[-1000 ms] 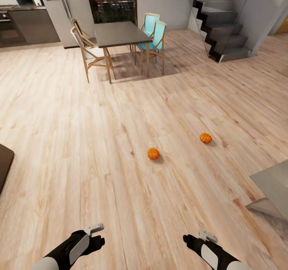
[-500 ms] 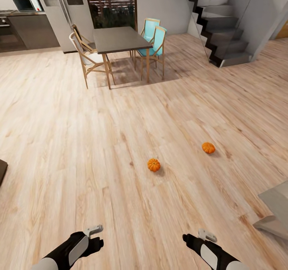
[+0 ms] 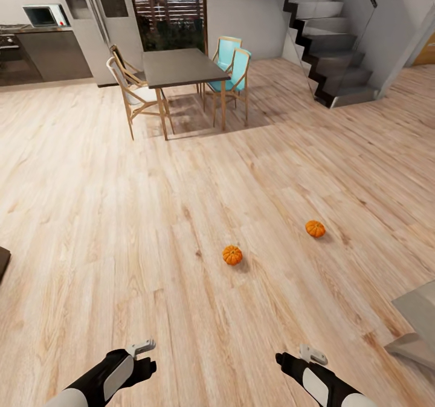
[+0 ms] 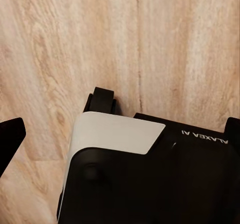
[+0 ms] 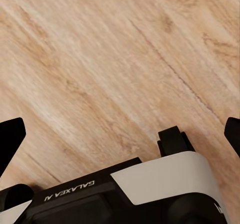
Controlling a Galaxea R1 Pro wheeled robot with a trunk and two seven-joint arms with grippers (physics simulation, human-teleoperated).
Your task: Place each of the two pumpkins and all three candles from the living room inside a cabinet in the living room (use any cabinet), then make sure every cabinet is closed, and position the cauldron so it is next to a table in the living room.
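On the pale wood floor (image 3: 90, 214) ahead of the robot lie the two pumpkins — one (image 3: 232, 255) nearer and central, the other (image 3: 315, 229) farther off to the right, well apart. Both arms hang low over bare planks, carrying nothing: the left gripper (image 4: 120, 129) and the right gripper (image 5: 120, 134) each show dark fingertips spread wide. Beyond stand a dining table (image 3: 181, 66) with chairs (image 3: 232, 63) and a staircase (image 3: 332, 51).

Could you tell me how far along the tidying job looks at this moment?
Nothing looks done yet. Both pumpkins, the nearer pumpkin and the farther pumpkin, lie on the wood floor, apart from each other. The left hand and right hand hold nothing. Left to do: pumpkins, candles, closing cabinets, cauldron.
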